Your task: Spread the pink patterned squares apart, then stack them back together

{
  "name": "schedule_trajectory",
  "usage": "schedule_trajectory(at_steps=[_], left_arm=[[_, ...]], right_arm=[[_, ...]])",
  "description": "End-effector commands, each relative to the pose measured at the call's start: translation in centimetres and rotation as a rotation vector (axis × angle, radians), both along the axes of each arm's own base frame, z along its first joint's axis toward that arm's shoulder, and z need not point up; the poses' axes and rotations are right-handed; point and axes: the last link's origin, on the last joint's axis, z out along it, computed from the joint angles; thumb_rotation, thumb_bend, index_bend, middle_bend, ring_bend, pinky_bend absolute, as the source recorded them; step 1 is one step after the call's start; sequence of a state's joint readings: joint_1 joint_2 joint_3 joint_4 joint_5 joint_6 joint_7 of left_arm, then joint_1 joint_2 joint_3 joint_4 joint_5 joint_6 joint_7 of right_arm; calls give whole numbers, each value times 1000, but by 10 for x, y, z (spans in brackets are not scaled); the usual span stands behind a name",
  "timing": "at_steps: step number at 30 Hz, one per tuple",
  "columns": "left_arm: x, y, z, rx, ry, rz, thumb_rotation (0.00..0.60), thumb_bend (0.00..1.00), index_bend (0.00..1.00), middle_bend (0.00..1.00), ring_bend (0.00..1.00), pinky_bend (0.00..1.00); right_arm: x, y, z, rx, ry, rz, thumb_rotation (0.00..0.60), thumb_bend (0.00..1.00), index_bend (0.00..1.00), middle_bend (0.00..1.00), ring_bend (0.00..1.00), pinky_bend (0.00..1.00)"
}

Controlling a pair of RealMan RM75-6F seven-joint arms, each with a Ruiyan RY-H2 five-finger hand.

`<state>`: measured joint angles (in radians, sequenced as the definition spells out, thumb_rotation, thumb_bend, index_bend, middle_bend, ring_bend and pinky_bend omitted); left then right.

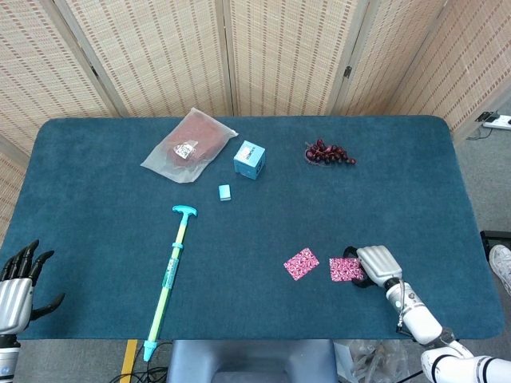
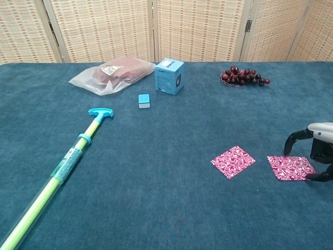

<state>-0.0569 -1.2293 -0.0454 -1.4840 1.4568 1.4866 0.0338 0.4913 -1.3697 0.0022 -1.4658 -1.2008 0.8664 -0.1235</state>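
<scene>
In the head view, two pink patterned squares lie flat on the blue table [image 1: 96, 159], near each other but apart. The left square [image 1: 301, 263] sits at about 5 o'clock from the table centre. The right square [image 1: 346, 269] lies at 3 o'clock of it, and the right hand [image 1: 375, 264] is at its right edge with fingers curved down; if they touch the square I cannot tell here. The left hand [image 1: 17, 283] is at the 8 o'clock corner, fingers apart, holding nothing.

In the chest view, the left square [image 2: 233, 161] and the right square [image 2: 291, 167] lie flat with a gap between them. The right hand [image 2: 317, 151] arches over the right square's right edge, dark fingers [image 2: 294, 138] spread around it, touching the cloth, nothing lifted.
</scene>
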Motion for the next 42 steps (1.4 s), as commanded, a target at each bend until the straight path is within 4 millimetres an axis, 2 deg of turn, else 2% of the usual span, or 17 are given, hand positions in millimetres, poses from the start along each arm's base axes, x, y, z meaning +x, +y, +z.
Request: schedule_trajectory(at_steps=[1,6,16,21,31,42], left_arm=[[0,0,0,0,0,-1,600,256,191,46,47,127],[0,1,1,2,2,-3,600,256,191,46,47,126],[1,-2,3,8,1,-1,600,256,191,46,47,127],[-2,-5,5,17,0,12,600,256,191,46,47,126],[-5,-9,7,25,-1,26,600,256,191,46,47,127],[-6,-8,7,23,-6,26,600,256,191,46,47,127]], right_arm=[[0,-1,0,-1,1,0,600,290,320,985,1000,1000],[6,-4,0,-5,-18,19,600,290,312,985,1000,1000],[59,-21,-13,89,2,246,600,292,312,985,1000,1000],[76,-30,-27,130,26,311,600,292,312,985,1000,1000],[90,-45,-47,160,104,402,600,292,312,985,1000,1000],[89,-44,-52,154,133,428,600,251,312,985,1000,1000]])
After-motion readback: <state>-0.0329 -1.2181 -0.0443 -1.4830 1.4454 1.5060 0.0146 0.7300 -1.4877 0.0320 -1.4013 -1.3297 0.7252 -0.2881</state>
